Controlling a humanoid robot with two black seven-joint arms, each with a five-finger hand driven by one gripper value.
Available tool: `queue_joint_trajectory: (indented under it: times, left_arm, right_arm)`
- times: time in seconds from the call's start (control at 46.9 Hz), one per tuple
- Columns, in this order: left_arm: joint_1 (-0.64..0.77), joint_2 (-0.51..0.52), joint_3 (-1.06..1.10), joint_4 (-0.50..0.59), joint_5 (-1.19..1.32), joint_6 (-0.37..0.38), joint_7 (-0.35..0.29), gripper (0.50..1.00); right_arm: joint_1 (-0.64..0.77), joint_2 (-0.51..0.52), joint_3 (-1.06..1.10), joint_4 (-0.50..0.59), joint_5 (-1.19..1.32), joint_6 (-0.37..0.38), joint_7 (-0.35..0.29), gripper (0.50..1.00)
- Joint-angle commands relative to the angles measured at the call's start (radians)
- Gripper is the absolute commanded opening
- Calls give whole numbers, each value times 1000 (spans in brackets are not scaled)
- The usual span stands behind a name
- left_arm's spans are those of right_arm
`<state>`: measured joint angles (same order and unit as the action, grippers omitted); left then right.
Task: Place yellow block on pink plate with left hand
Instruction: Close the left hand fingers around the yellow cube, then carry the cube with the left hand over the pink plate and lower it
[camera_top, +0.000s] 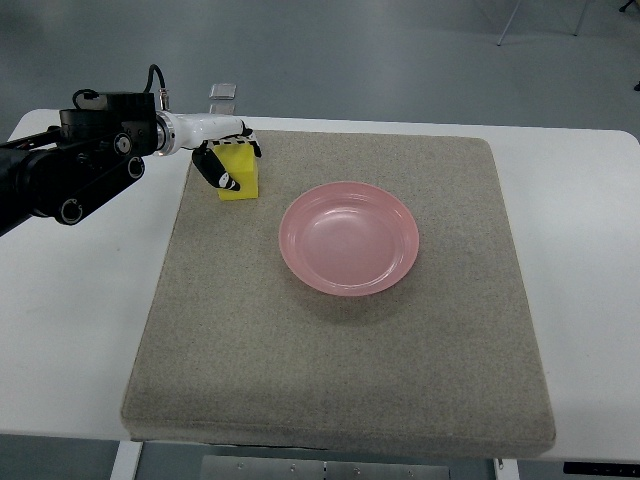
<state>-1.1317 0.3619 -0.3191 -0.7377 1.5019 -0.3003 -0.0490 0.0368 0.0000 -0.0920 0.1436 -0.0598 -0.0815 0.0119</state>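
Top view: left hand (228, 160) fingers (213, 168) clasping yellow block (240, 175) over beige mat (340, 360), white table (70, 330).

A white bench (70, 300) carries a large grey-beige mat (340, 380) that covers most of its top. A small clear clip-like piece (223, 92) sits at the bench's far edge. Beyond lies grey floor (350, 50), with thin chair legs (540, 20) at the upper right.
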Motion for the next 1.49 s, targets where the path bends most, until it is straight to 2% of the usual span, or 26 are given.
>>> queue_joint_trajectory:
  times: [0.0,0.171,0.384,0.704,0.875,1.216,1.473]
  left_arm:
    - [-13,0,-2,-5,-2,-8,0,500]
    - [-51,40,-3,-63,-14,-37,-3,500]
    - [-69,130,-5,-273,-23,-91,-9,500]
    - [-66,143,-5,-545,-42,-99,-12,500]
    - [-54,85,-3,-532,-20,-91,-12,500]
    - [-31,-47,-2,-405,64,-63,-12,500]
    - [-8,-89,-3,-364,100,-60,-11,505]
  right_arm:
    - [0,0,0,-1,0,0,0,924]
    - [0,0,0,-1,0,-1,0,924]
    - [0,0,0,1,0,0,0,924]
    - [0,0,0,-1,0,-1,-1,924]
    - [0,0,0,-1,0,0,0,924]
    - [0,0,0,-1,0,-1,0,924]
    - [0,0,0,1,0,0,0,924]
